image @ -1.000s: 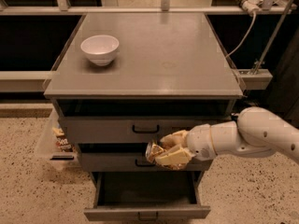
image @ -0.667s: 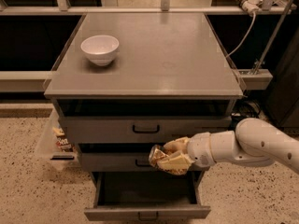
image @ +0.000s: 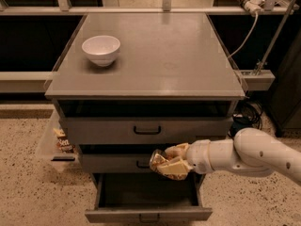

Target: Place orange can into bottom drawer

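The orange can (image: 156,161) is held in my gripper (image: 168,162), whose cream fingers are shut around it. The white arm comes in from the right. The can hangs in front of the middle drawer, just above the open bottom drawer (image: 148,203). That drawer is pulled out, dark inside, with a small black bar handle on its grey front.
A grey cabinet top (image: 155,55) carries a white bowl (image: 100,49) at its left. Two shut grey drawers (image: 147,130) sit above the open one. A clear bin with snack packets (image: 62,141) hangs at the cabinet's left side. Cables run at the right.
My arm has drawn slightly right and down, carrying the can from in front of the middle drawer toward the open bottom drawer's mouth.
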Motion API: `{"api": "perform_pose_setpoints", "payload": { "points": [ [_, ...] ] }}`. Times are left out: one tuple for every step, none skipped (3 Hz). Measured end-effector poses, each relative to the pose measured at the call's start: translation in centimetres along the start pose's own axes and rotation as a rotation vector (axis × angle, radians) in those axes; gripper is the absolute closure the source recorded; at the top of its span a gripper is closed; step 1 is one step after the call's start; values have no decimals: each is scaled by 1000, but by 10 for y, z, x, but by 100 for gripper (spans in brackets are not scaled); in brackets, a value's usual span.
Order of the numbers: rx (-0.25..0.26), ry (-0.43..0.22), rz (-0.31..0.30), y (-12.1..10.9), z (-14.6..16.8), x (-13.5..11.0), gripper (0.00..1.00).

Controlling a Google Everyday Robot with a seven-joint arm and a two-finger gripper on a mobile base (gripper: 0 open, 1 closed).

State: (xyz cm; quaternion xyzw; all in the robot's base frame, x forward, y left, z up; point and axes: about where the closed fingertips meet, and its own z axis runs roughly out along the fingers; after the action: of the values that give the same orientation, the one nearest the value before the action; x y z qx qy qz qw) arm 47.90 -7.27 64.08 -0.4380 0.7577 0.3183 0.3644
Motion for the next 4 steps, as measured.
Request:
{"api": "perform_pose_setpoints", "payload": {
  "points": [
    [79,12,23,-9,19,35,100],
    [144,20,47,-21,32,66,100],
    [185,19,121,-43,43,105,100],
    [184,18,123,-43,44,105,100]
  ]
}}
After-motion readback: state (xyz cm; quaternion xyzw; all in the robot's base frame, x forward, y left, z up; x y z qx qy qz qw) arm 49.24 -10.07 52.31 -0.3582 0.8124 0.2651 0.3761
